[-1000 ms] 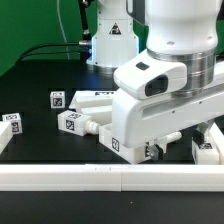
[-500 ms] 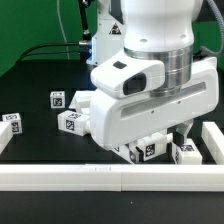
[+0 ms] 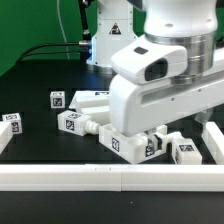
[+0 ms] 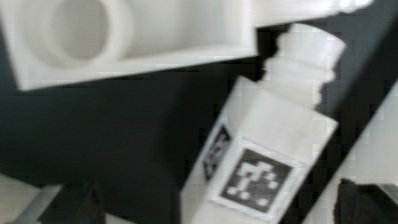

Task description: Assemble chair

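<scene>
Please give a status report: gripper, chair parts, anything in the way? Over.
Gripper down low, wide open. Pegged bar lies below the wrist, peg end beside the holed white part. Nothing lies on the bar.

My casing [image 3: 160, 85] is glossy white plastic with soft highlights. The pegged bar [image 4: 276, 130] under my wrist looks like smooth, matt white plastic, and its tag [image 4: 254, 180] is flat black-and-white print. The table [image 3: 35, 125] is dull black, the near rail [image 3: 100, 178] matt white.

tbl [image 3: 35, 150] blk | wht rail [image 3: 60, 178] along front edge | blk cable [image 3: 45, 47] at back, ext view's left
</scene>
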You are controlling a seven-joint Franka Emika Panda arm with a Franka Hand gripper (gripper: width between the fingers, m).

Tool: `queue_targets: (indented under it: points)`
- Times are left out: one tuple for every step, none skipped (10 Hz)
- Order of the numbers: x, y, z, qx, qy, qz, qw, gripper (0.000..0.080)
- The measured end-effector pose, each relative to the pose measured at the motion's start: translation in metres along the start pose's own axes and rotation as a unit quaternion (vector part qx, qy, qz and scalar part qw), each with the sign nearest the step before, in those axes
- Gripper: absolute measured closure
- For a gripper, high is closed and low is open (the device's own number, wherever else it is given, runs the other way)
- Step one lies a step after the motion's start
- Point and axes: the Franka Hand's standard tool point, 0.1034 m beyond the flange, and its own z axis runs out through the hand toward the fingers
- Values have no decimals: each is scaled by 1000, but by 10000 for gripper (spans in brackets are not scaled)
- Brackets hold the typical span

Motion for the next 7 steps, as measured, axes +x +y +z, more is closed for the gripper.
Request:
queue_targets:
  points:
    - [2,-2,10,-2,6,-1,1000,150]
    - [0,-3,17,1,3,0,1000,150]
    - [0,-6,21,1,2,2,1000,150]
    - [1,-8,23,1,2,0,1000,150]
    - [2,-8,23,0,4,0,1000,150]
    - [2,-8,23,0,4,0,1000,277]
    - [2,-8,23,0,4,0,1000,412]
